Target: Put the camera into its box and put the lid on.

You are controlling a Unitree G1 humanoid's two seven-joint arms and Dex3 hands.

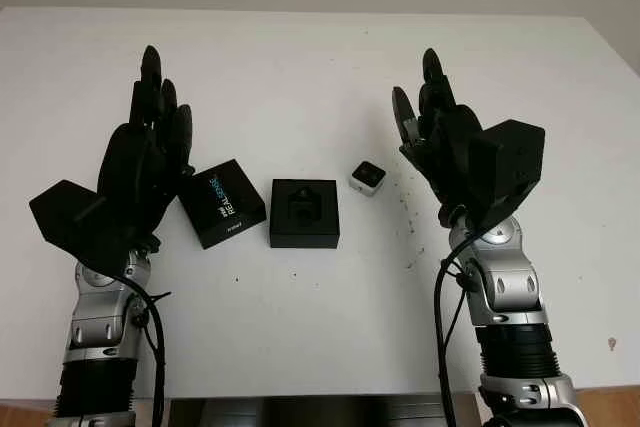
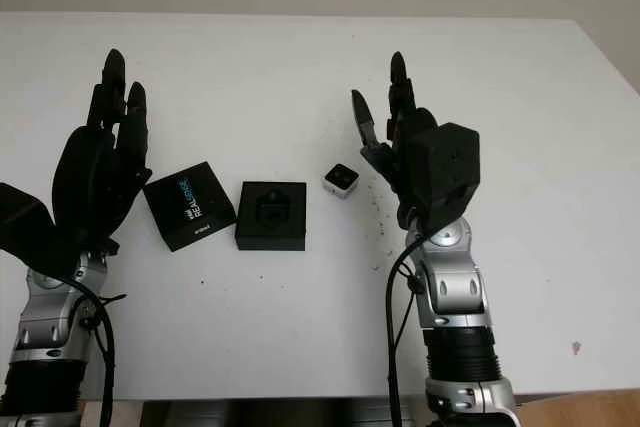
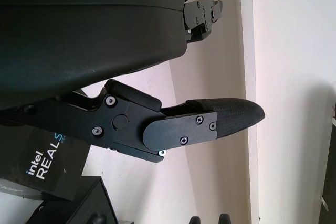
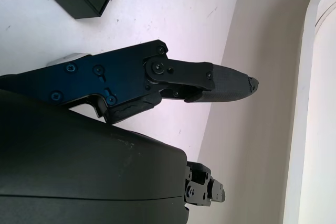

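We log 3 items on the white table (image 1: 300, 57), set in a rough row between our 2 raised hands. In the middle sits the open black box (image 1: 304, 213), its dark moulded insert showing. Just to its left lies the black lid (image 1: 221, 203), turned at an angle, with white and blue lettering on top; lid and box sit close, a thin strip of table between them. To the right of the box, a little farther back, sits the small silver-and-black camera (image 1: 368, 177), apart from the box and not inside it.

Our left hand (image 1: 148, 152) is held up over the table just left of the lid, open, holding nothing. Our right hand (image 1: 440, 137) is held up right of the camera, also open and holding nothing; it is near the camera and not touching it.

A scatter of small dark specks (image 1: 408, 217) marks the table right of the box.
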